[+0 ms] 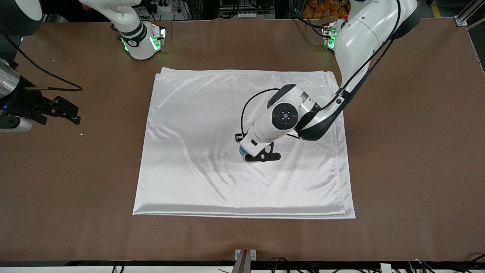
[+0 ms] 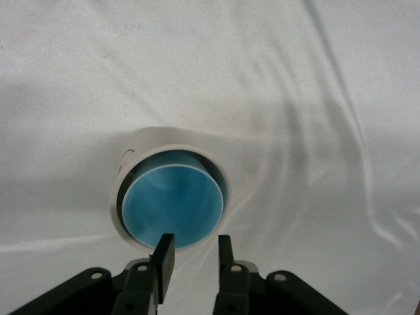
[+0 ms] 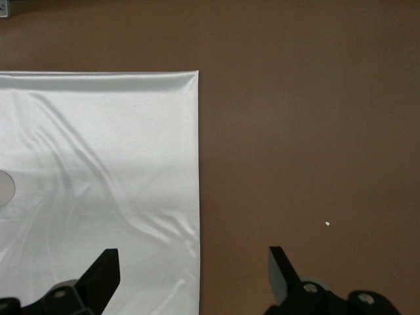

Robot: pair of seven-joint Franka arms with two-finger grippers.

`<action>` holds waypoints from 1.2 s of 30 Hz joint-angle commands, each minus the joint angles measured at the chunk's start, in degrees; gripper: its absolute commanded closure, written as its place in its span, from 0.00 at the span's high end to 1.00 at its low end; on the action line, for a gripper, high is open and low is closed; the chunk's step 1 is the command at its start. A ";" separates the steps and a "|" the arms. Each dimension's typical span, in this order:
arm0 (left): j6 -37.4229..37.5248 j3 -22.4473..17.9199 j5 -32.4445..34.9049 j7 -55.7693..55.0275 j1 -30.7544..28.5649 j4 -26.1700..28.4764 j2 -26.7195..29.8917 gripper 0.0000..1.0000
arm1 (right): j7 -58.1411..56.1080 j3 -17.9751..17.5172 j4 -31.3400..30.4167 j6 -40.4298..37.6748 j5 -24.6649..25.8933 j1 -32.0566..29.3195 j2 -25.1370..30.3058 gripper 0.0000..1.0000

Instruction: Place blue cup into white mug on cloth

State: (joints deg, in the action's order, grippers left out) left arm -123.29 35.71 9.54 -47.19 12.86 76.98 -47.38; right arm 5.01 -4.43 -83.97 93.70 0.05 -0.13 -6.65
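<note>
The brown tabletop (image 1: 416,159) carries the large white satin cloth (image 1: 197,125), spread flat with soft creases. The left arm reaches down over the middle of the cloth, and the left gripper (image 2: 191,252) hangs just above the white mug (image 2: 134,147), which stands upright on the cloth. In the left wrist view the blue cup (image 2: 172,207) already sits inside the mug, its rim ringed by the mug's off-white rim, leaning slightly toward one side. The left gripper's fingers (image 2: 163,259) stand apart with a narrow gap between them and hold nothing. The right arm waits at its own end of the table; the right gripper (image 3: 193,266) hovers over the cloth's edge and bare tabletop, its fingers spread wide and empty. Judged from this, the placing looks done: the cup is in and let go. What seems left is only for the left arm to lift clear.
</note>
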 commanded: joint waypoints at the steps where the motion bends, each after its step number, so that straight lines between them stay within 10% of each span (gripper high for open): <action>1: 3.66 0.59 1.71 -1.77 -0.46 -0.25 1.85 0.62 | -2.81 0.12 -2.17 1.31 -1.28 -0.05 1.11 1.00; 10: 13.15 -0.11 1.71 -0.10 -2.40 0.27 10.19 0.99 | -4.49 0.12 -2.69 1.49 -1.81 -0.05 1.02 1.00; 36: 22.74 -23.84 -8.75 28.45 -3.54 18.02 44.73 1.00 | -4.05 -0.23 -2.17 2.19 -1.46 2.67 0.06 1.00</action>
State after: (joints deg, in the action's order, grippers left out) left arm -100.98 16.21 3.10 -26.02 9.39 87.58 -11.41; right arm 1.58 -4.73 -85.56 95.20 -0.84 1.32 -6.76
